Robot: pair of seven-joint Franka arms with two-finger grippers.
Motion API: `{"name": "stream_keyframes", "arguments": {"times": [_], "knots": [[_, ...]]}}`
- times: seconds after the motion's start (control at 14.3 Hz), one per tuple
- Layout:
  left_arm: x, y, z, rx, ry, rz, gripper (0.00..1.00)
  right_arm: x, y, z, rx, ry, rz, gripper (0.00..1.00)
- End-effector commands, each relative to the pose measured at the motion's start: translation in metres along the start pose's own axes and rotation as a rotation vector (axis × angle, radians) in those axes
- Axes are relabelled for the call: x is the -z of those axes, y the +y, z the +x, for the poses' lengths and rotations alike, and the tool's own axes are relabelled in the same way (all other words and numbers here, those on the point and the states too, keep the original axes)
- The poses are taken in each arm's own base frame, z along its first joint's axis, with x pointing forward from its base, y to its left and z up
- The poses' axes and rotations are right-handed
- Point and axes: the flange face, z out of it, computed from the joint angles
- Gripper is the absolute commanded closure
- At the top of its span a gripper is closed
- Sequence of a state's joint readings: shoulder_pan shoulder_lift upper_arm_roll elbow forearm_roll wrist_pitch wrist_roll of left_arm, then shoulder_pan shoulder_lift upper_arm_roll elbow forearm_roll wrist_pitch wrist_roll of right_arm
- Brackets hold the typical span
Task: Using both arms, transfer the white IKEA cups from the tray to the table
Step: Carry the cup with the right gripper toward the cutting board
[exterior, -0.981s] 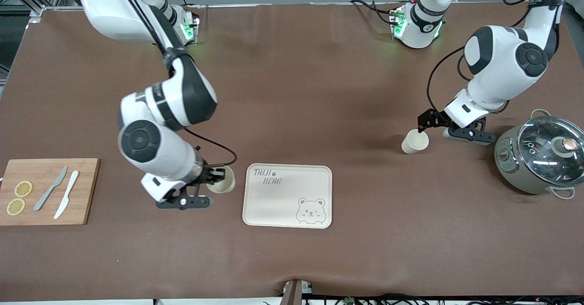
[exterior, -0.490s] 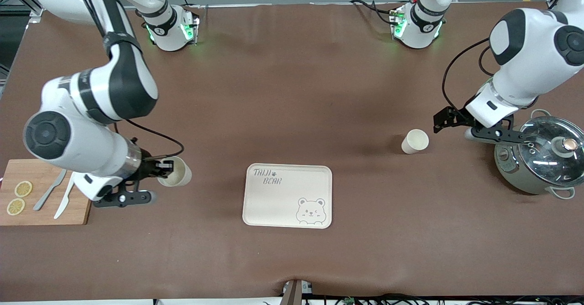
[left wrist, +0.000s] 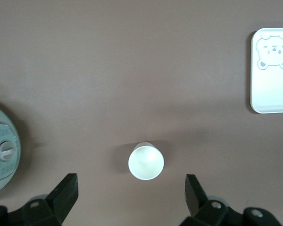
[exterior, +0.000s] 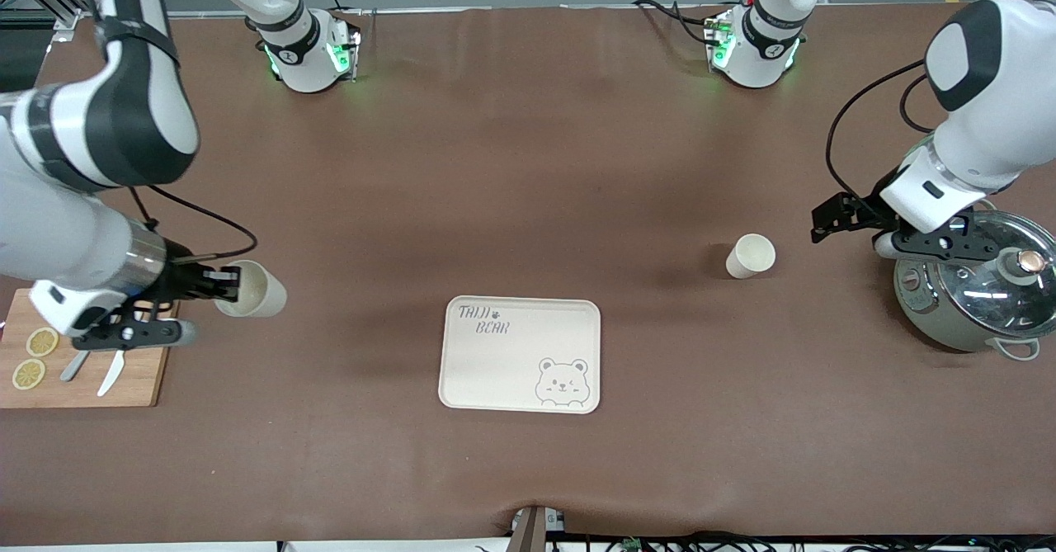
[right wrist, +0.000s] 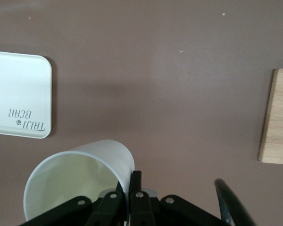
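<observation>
**One cup down, one in the air**

I see the tray (exterior: 520, 354) empty. One cup (exterior: 750, 256) stands on the counter (exterior: 528, 164); the left end effector (exterior: 827, 220) hangs released beside it. The right end effector (exterior: 221, 283) pinches the second cup (exterior: 251, 290), seemingly not yet set down.

There are two white cups (exterior: 750, 256) (exterior: 252, 290), one tray (exterior: 520, 354), one cutting board (exterior: 140, 379), one pot (exterior: 973, 288), two lemon slices (exterior: 41, 342) (exterior: 28, 374), and what seem to be two knives (exterior: 74, 365) (exterior: 110, 376).

Right pincer (exterior: 224, 285) with its cup (exterior: 252, 290) now away from the tray (exterior: 520, 354), seemingly airborne; left pincer (exterior: 832, 219) farther from the standing cup (exterior: 750, 256).
</observation>
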State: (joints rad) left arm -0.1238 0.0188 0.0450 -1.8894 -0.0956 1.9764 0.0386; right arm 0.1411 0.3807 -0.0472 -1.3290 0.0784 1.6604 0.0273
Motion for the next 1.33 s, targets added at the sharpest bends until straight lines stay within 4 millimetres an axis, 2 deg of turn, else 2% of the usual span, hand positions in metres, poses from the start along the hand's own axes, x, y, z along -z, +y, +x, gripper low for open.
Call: {"name": "stream_keyframes", "arguments": {"times": [0.0,0.21,0.35,0.49,0.7,0.84,1.12,1.26], "knots": [[0.019,-0.009,0.003,0.013,-0.019,0.032,0.00,0.014,0.033,-0.022,0.007,0.005,0.023,1.00],[0.034,-0.010,0.007,0.024,0.001,0.031,0.00,0.014,0.077,-0.025,0.019,0.007,0.028,1.00],[0.039,-0.009,0.009,0.056,0.014,0.033,0.00,0.004,0.107,-0.027,0.030,0.002,0.031,1.00],[0.050,-0.010,0.009,0.061,0.014,0.032,0.00,-0.010,0.127,-0.026,0.027,0.009,0.030,1.00],[0.080,-0.011,0.011,0.066,0.019,0.033,0.00,-0.043,0.132,-0.025,0.018,0.024,0.024,1.00],[0.092,-0.026,0.010,0.088,0.031,0.042,0.00,-0.062,0.134,-0.025,0.013,0.034,0.020,1.00],[0.127,-0.014,0.007,0.073,0.020,0.040,0.00,-0.104,0.133,-0.023,0.013,0.043,0.013,1.00],[0.137,-0.010,0.006,0.065,0.019,0.040,0.00,-0.119,0.132,-0.019,0.013,0.031,0.014,1.00]]}}
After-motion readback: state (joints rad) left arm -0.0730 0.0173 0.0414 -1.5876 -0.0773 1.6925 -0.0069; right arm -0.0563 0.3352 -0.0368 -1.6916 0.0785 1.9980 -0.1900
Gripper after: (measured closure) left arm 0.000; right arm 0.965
